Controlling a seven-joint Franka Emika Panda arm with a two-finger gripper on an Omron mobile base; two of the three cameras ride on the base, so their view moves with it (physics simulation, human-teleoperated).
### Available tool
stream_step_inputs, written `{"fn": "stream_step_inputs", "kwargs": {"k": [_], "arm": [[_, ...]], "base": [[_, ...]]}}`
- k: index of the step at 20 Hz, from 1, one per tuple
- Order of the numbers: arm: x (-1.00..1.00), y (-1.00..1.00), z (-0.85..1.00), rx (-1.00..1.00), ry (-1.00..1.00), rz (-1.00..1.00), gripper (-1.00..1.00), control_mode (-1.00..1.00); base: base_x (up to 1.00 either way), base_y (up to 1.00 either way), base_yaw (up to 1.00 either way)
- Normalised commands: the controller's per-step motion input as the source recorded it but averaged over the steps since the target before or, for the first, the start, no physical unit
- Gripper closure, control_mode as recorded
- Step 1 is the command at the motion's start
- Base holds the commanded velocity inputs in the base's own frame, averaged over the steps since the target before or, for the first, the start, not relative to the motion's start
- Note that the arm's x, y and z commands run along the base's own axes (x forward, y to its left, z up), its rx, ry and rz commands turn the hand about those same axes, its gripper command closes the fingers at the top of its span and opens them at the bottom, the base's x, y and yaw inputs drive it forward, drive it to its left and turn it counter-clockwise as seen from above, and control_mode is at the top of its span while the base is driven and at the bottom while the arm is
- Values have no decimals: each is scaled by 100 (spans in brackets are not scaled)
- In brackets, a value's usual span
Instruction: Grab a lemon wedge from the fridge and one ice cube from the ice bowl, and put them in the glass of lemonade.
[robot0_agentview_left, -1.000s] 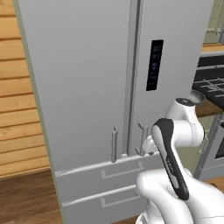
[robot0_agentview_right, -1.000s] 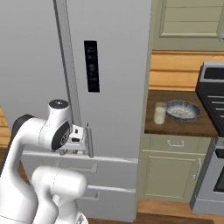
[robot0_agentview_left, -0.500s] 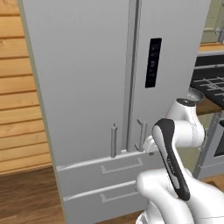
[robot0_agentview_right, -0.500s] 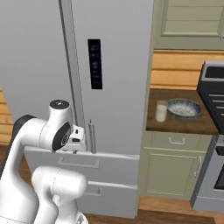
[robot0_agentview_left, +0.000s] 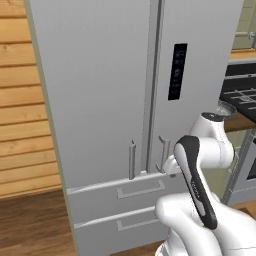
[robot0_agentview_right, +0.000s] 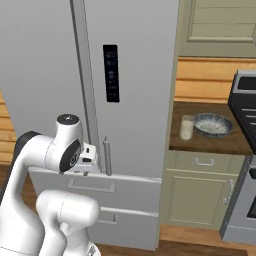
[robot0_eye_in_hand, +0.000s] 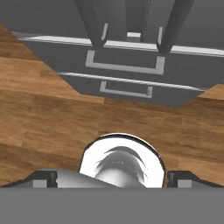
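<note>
1. While the fridge (robot0_agentview_left: 115, 95) is standing with both doors shut, its tall grey front is being shown across the left base view and the left half of the right base view.
2. A black panel (robot0_agentview_right: 111, 73) is being carried on the fridge's right-hand door, and two vertical bar handles (robot0_agentview_left: 132, 159) are being seen side by side at the seam between the doors, above two lower drawers (robot0_agentview_left: 125, 210).
3. The gripper (robot0_agentview_right: 90, 159) is being held low in front of the fridge, just beside the bottom ends of the handles, at the level of the doors' lower edge.
4. Its jaws are being kept spread wide, with nothing between them; the two dark fingertips (robot0_eye_in_hand: 43, 178) are being seen far apart at the bottom corners of the hand view.
5. From the hand view, the drawer fronts and the wooden floor (robot0_eye_in_hand: 52, 109) are being looked down on.
6. To the right of the fridge, the glass of lemonade (robot0_agentview_right: 187, 127) is being seen standing upright on a dark wooden surface (robot0_agentview_right: 200, 142), near that surface's left edge.
7. The ice bowl (robot0_agentview_right: 213, 124) is being seen just beside the glass, toward the surface's right edge and the stove (robot0_agentview_right: 245, 100).
8. The lemon wedge cannot be made out, the fridge being closed.
</note>
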Motion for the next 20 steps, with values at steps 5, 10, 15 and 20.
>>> {"fn": "stream_step_inputs", "kwargs": {"k": [5, 10, 15, 20], "arm": [[0, 0, 0, 0, 0, 0, -100, 100], [17, 0, -2, 0, -5, 0, -100, -100], [58, -4, 0, 0, -20, 1, -100, -100], [89, -13, 37, -1, -13, 0, -100, -100]], "base": [[0, 0, 0], [0, 0, 0], [0, 0, 0], [0, 0, 0]]}}
